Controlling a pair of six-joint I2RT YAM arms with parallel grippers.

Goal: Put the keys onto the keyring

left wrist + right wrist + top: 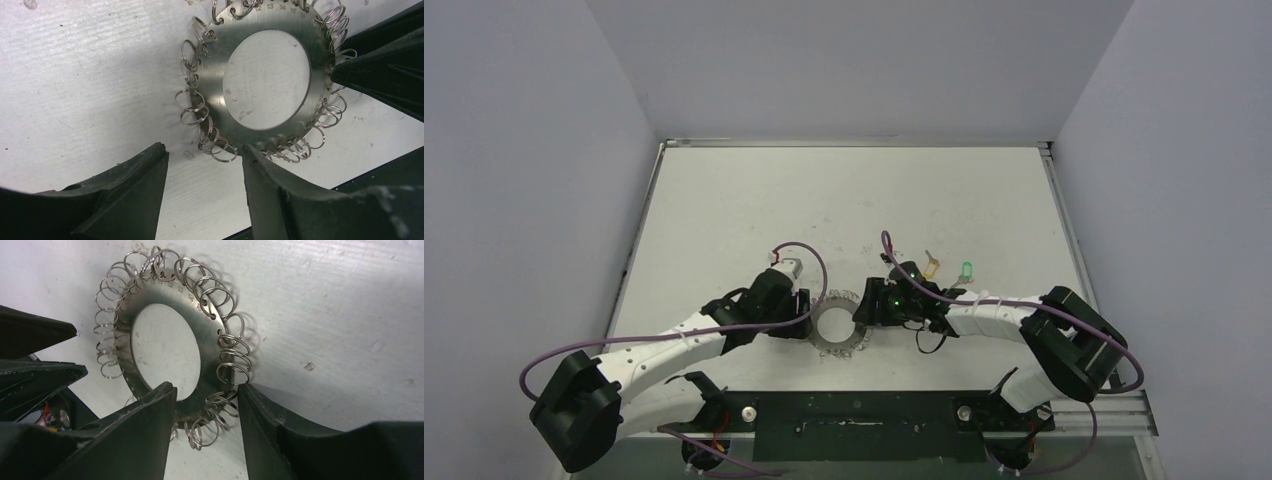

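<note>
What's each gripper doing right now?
Left gripper: open, holding nothing, tips at the keyring.
Right gripper: open, keyring rim between its fingers.

Top external: fixed high behind the arm bases, looking down across the whole worktop [824,200]. Left wrist: very close, low, keyring [215,85] upper right of frame, left gripper [205,150] along bottom. Right wrist: equally close, same keyring upper left, right gripper [206,386] at bottom. Keyring shared by all three.
</note>
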